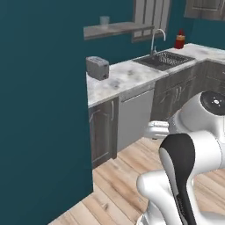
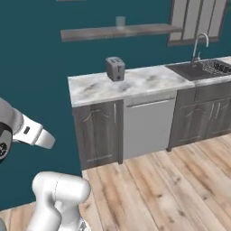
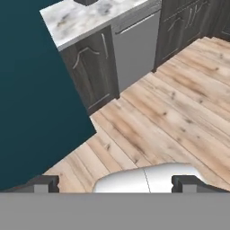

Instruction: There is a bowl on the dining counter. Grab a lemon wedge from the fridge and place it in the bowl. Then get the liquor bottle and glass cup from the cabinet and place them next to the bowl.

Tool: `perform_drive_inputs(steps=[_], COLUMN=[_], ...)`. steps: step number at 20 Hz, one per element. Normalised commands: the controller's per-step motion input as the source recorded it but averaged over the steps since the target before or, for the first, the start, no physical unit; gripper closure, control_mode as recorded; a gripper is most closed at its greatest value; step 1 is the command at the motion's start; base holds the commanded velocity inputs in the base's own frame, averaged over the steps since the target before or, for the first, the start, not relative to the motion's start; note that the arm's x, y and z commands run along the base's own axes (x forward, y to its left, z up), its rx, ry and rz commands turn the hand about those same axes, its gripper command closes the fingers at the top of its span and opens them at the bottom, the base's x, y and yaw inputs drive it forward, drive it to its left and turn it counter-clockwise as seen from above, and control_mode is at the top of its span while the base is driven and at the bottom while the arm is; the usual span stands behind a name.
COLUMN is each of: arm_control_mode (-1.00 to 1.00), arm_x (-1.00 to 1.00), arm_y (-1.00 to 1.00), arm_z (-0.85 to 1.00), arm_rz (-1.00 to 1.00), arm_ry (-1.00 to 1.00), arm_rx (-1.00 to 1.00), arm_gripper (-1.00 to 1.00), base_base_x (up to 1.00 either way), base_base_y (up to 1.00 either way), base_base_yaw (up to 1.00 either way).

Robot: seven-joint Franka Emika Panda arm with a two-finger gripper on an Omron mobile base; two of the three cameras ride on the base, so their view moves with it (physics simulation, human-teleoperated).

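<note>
Our gripper (image 3: 115,183) hangs wide apart and empty over the floor (image 3: 170,112) by the counter (image 2: 122,83); we see no fridge or bowl, so we judge we're driving to find the fridge

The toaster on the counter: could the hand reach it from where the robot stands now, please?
Probably not: the toaster sits far back on the counter, and the open hand points down at bare floor, well short of the cabinets.
</note>
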Motion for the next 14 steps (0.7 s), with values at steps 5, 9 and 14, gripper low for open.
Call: perform_drive_inputs(steps=[5, 9, 14], arm_control_mode=[1.00, 1.00, 1.00], arm_x=[0.00, 0.00, 0.00], arm_y=[0.00, 0.00, 0.00], arm_z=[0.00, 0.00, 0.00], arm_rz=[0.00, 0.00, 0.00], arm_ry=[0.00, 0.00, 0.00], arm_rx=[0.00, 0.00, 0.00], arm_gripper=[-1.00, -1.00, -1.00], base_base_x=[0.82, 0.76, 0.63], base_base_y=[-0.66, -0.68, -0.70], base_base_yaw=[0.44, 0.45, 0.41])
